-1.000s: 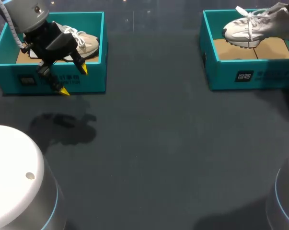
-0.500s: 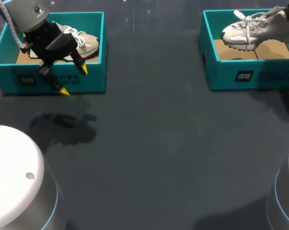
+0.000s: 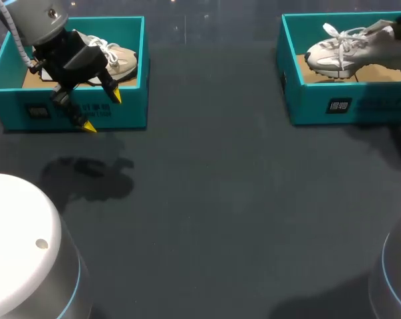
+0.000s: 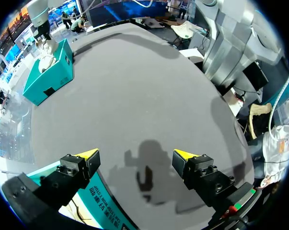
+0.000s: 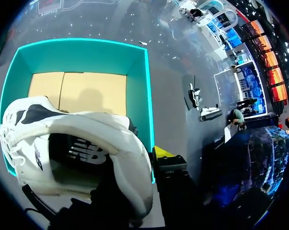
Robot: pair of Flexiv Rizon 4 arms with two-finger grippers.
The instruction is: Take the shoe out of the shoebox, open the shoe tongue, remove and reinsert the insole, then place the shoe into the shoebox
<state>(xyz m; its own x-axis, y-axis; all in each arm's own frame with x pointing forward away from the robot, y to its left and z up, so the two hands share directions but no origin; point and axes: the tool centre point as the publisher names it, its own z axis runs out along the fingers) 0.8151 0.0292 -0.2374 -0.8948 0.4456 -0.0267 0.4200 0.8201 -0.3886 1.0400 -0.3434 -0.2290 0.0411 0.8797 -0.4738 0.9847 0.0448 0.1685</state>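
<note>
Dark table (image 3: 207,199), right gripper (image 5: 142,165) clamped on white shoe (image 3: 340,50) over shoebox (image 3: 346,106), left gripper (image 4: 135,154) jaws apart.

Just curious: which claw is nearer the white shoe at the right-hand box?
Right. The right claw grips the white shoe by its heel; the left claw hangs open at the other box.

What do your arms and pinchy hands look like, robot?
My smooth grey left arm has rounded joints and a thin cable running along it. The blocky black left end effector has two fingers capped with pointed, bright yellow fingertips. Down low, my rounded white bases wear a pale blue ring.
</note>
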